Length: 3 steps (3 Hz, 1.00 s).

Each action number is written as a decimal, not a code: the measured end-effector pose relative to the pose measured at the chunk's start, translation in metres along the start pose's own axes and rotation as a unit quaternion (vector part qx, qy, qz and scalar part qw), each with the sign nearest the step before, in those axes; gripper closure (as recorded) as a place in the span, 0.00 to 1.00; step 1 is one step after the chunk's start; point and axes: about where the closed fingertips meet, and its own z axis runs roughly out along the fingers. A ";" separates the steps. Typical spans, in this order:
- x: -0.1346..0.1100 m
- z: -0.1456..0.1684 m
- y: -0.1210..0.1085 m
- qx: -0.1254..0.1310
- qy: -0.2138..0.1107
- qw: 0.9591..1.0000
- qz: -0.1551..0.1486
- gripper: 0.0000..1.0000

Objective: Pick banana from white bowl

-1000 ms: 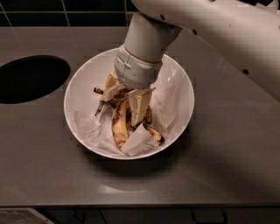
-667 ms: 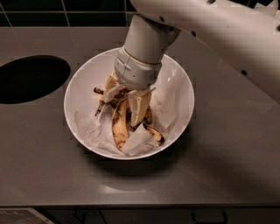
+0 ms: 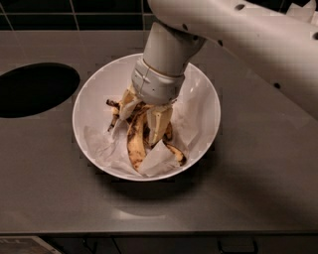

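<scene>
The banana (image 3: 135, 144) is a limp yellow peel with brown-black spots, its strips splayed over crumpled white paper (image 3: 156, 159) inside the wide white bowl (image 3: 89, 106) at the middle of the counter. My gripper (image 3: 144, 119) reaches straight down from the white arm (image 3: 164, 54) into the bowl and sits on the upper part of the peel, hiding it. The lower strips stick out below the gripper toward the bowl's near rim.
A dark round opening (image 3: 35, 89) is cut into the grey counter (image 3: 258, 178) left of the bowl. Dark tiles (image 3: 74, 15) run along the back. The counter's front edge (image 3: 159, 232) lies close below the bowl. The arm crosses the upper right.
</scene>
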 end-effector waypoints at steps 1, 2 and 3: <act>0.001 0.002 0.001 -0.002 -0.001 1.000 0.002 0.31; 0.001 0.003 0.002 -0.004 0.000 1.000 0.002 0.50; 0.001 0.003 0.003 -0.005 0.002 1.000 0.003 0.73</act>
